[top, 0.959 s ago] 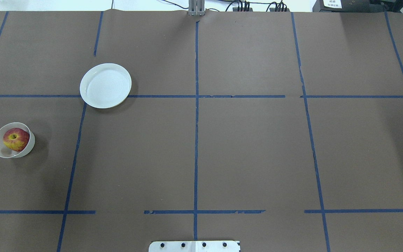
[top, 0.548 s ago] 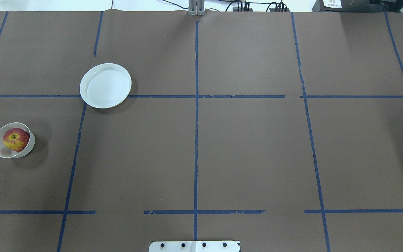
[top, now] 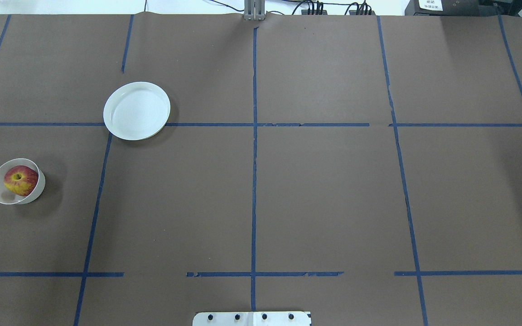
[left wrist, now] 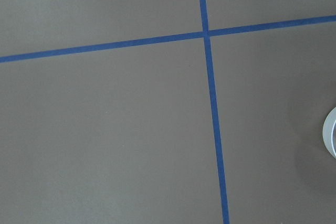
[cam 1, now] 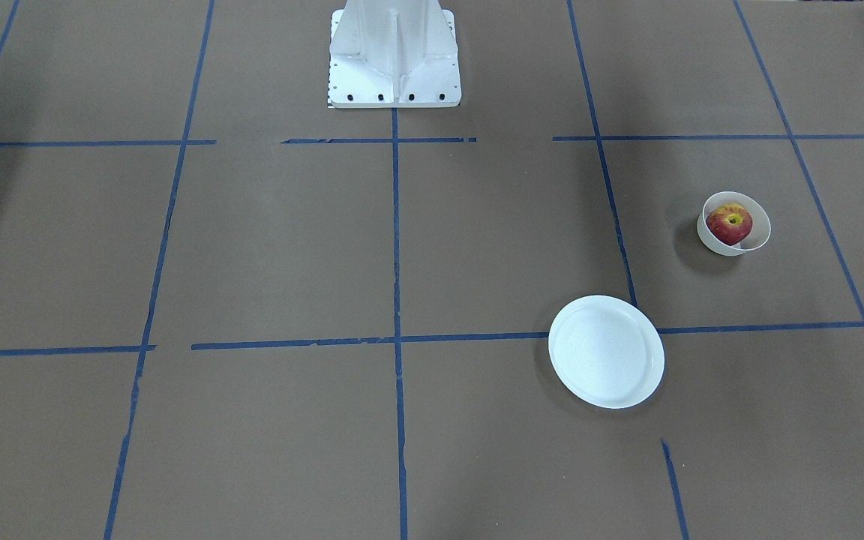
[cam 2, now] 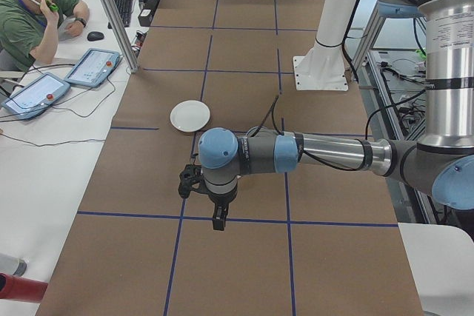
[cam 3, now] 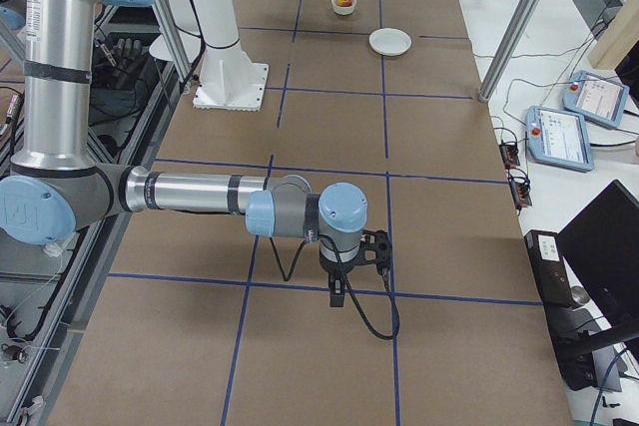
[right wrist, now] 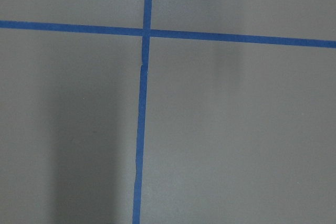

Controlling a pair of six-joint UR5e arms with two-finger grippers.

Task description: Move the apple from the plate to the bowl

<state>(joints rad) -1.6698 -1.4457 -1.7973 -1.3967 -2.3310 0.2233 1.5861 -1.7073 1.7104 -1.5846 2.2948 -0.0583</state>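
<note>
On the tabletop the job looks done to me, so the step in hand is only to leave things undisturbed. Hold both arms where they hang, high over the bare brown tabletop and well apart from the dishes. If you must move the left arm, lift it first and swing it clear of the bowl's corner. The right arm is at the far end from the dishes and threatens nothing. Both sets of jaws show only in the side views, so I cannot tell whether they are wide or narrow. Nothing appears to be held in them.

In the overhead view the plate lies bare. The bowl sits at about 8 o'clock from it, well apart.

The apple rests inside the bowl, towards its 3 o'clock side, with bare bowl floor showing at 7 o'clock.

Its yellow stem hollow faces upward, tipped slightly towards 11 o'clock, so the core axis stands close to vertical. The fruit is nearly round, so you have no real long axis to mind.
</note>
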